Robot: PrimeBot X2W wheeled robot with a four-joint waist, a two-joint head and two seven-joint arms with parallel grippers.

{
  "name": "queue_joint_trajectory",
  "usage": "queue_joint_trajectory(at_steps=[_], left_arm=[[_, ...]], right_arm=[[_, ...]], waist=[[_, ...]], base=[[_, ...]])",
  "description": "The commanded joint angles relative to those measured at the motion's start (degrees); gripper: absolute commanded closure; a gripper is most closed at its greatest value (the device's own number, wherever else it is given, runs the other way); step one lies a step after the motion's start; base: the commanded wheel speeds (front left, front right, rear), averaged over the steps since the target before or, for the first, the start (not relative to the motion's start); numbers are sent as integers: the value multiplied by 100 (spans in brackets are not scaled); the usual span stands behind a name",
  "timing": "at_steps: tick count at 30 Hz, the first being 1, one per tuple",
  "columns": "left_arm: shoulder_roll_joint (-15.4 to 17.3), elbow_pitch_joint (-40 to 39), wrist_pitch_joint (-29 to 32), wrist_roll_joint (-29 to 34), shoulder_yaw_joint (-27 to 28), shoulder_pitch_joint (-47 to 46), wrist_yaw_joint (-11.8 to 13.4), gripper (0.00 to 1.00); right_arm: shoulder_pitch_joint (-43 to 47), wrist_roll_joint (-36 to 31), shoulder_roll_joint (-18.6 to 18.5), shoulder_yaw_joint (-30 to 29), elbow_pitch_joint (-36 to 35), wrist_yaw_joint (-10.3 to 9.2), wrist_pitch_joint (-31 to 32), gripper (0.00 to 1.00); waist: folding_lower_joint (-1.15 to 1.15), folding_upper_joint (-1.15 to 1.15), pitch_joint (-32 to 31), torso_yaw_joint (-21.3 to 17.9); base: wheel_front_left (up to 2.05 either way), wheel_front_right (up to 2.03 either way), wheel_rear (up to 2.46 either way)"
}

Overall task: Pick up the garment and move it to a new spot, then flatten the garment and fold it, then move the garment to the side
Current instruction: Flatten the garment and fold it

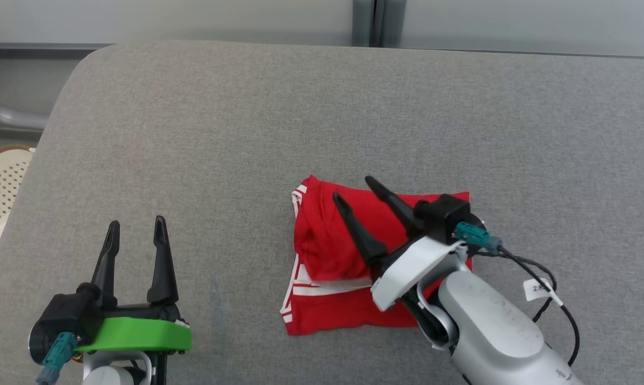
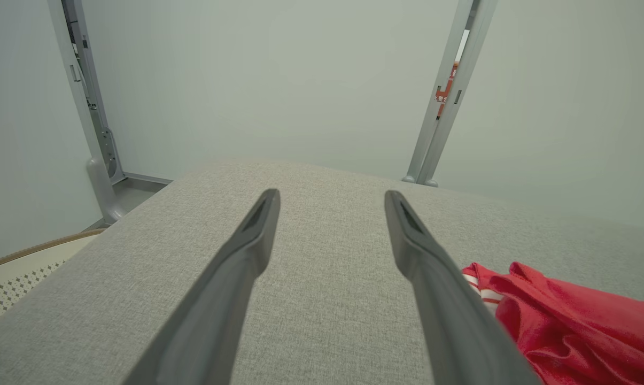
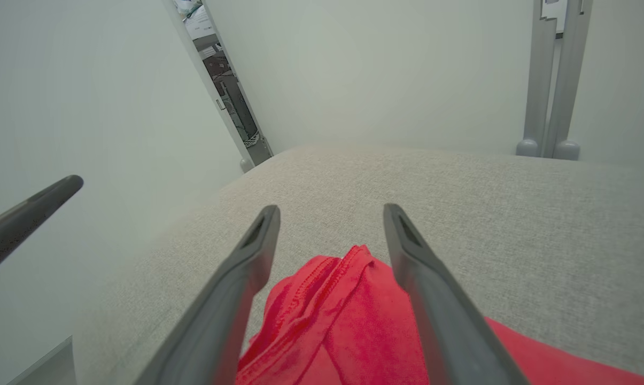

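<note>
1. Head view: shows a red garment (image 1: 327, 240) with white stripes along its left edge, folded into a rough rectangle and lying right of centre on the grey padded surface (image 1: 193, 133).
2. Places the right gripper (image 1: 351, 187) over the garment's upper half, reaching in from the lower right, fingers spread and pointing up and left, pinching nothing. Cannot tell whether the fingers touch the cloth.
3. Hides the garment's right part behind the white mount (image 1: 412, 267) and the pale forearm, with a teal connector (image 1: 474, 235) above and a white tag (image 1: 538, 289) off to the right.
4. Sets the left gripper (image 1: 136, 222) at the lower left on a green mount (image 1: 134, 334), well apart from the garment, fingers spread over bare grey fabric.
5. Catches a perforated cream object (image 1: 1, 187) at the left edge, past the surface's rounded corner.
6. Left wrist view: looks along the left gripper (image 2: 331, 195), fingers wide apart and empty above the grey padded surface (image 2: 327, 299). Finds the garment (image 2: 578, 326) at the lower right, just beside one finger in the picture, white stripes at its near corner.
7. Right wrist view: looks along the right gripper (image 3: 331, 208), fingers parted with nothing clamped. Shows the garment (image 3: 343, 321) below and between them, a stitched hem bunched into a ridge.
</note>
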Motion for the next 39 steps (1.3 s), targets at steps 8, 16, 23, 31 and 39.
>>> queue_joint_trajectory(at_steps=[8, 16, 23, 31, 39], left_arm=[[0, -62, 2, 83, 65, 99, 19, 0], [0, -55, 1, 156, 131, 187, 4, 0], [1, -26, 2, 259, 281, 319, 9, 0], [1, 104, 2, 409, 382, 447, 18, 0], [28, 217, 1, 519, 418, 562, -21, 0]], right_arm=[[385, -839, -249, -1471, -845, -3, -37, 0], [1262, -1054, -691, -2486, -1423, -2, -39, 0], [2157, -1102, -668, -2829, -1897, -2, -39, 0], [2815, -1179, -466, -2950, -2230, -2, -39, 0], [3041, -1252, -359, -3026, -2386, -3, 109, 0]], waist=[[0, 0, -210, -387], [0, 0, -346, -607], [0, 0, -512, -775], [0, 0, -682, -872], [0, 0, -841, -854]], base=[[0, 0, 0], [0, 0, 0], [0, 0, 0], [0, 0, 0], [0, 0, 0]])
